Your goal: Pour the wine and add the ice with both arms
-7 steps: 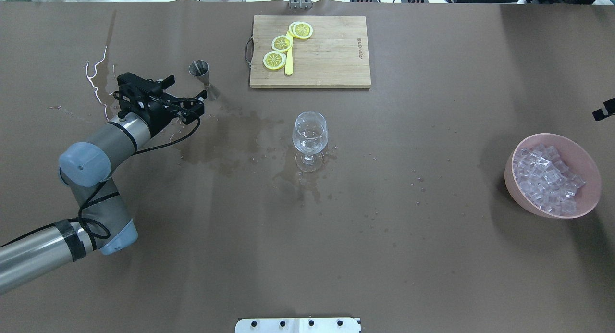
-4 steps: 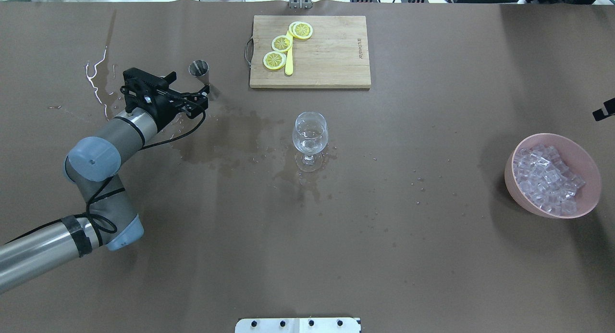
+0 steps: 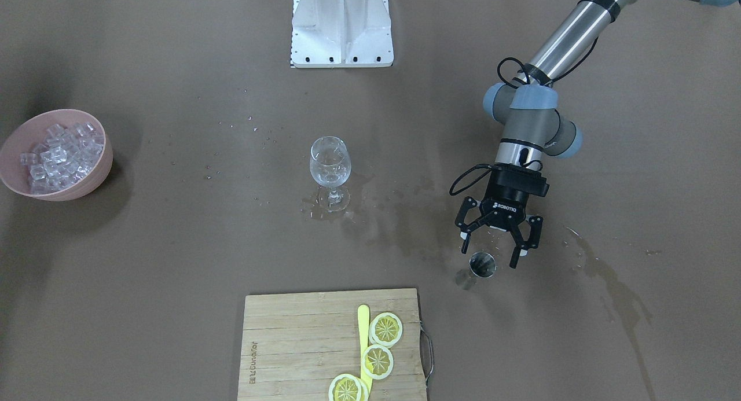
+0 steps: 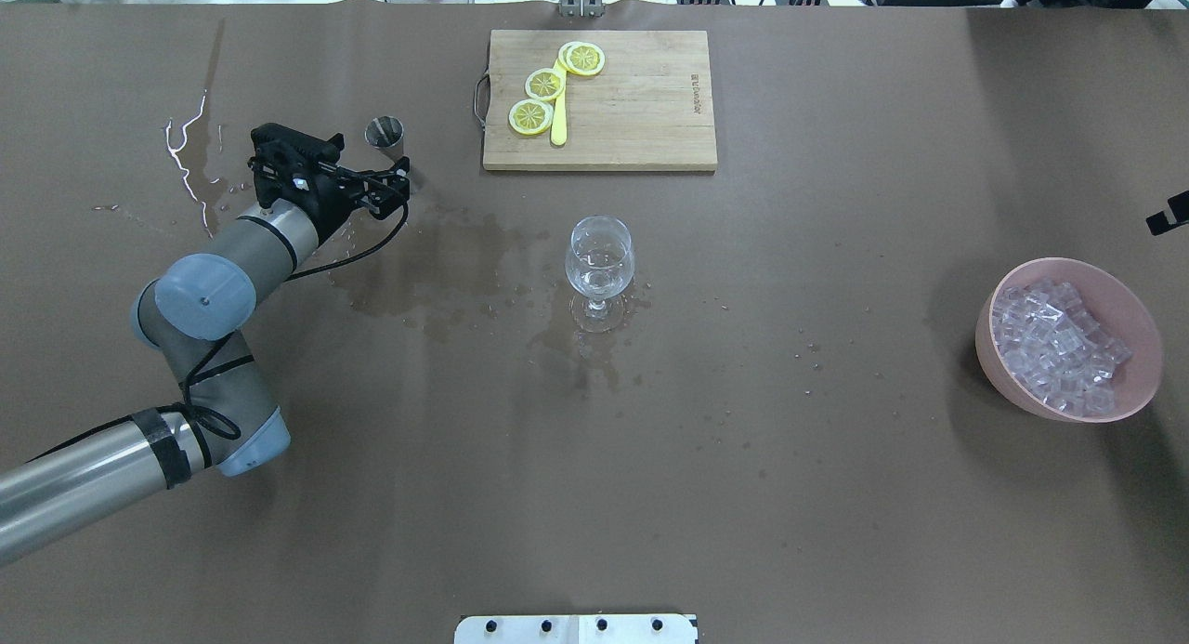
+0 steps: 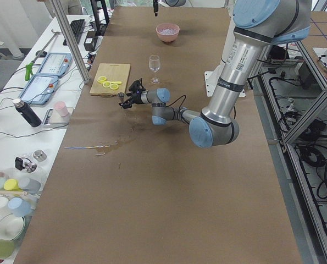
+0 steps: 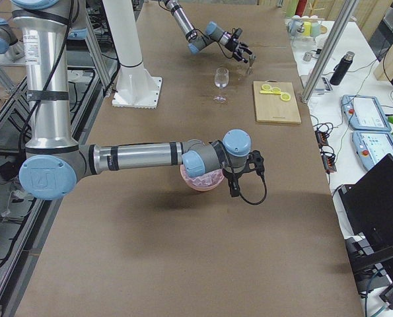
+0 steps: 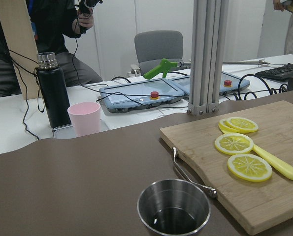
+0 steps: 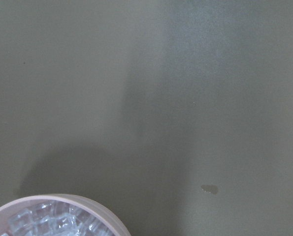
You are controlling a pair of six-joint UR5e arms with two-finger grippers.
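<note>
My left gripper [image 3: 490,256] is open, with a finger on each side of a steel jigger [image 3: 481,265] that stands left of the cutting board; it also shows in the overhead view [image 4: 372,159]. The jigger [image 7: 173,212] holds a little clear liquid at its bottom. A wine glass [image 4: 599,265] with a little clear wine stands mid-table. A pink bowl [image 4: 1144,347] of ice cubes [image 4: 1054,342] sits at the right. My right gripper [image 6: 241,177] hangs beside that bowl; it is open.
A wooden cutting board [image 4: 641,114] with lemon slices [image 4: 544,84] and a yellow knife lies at the back. Wet patches and spilled drops [image 4: 446,263] spread between the jigger and the glass. A white stand base [image 3: 341,25] sits at the robot's edge.
My left gripper has moved away from the robot toward the jigger, and its open fingers now stand around it. The glass and the bowl have not moved.
</note>
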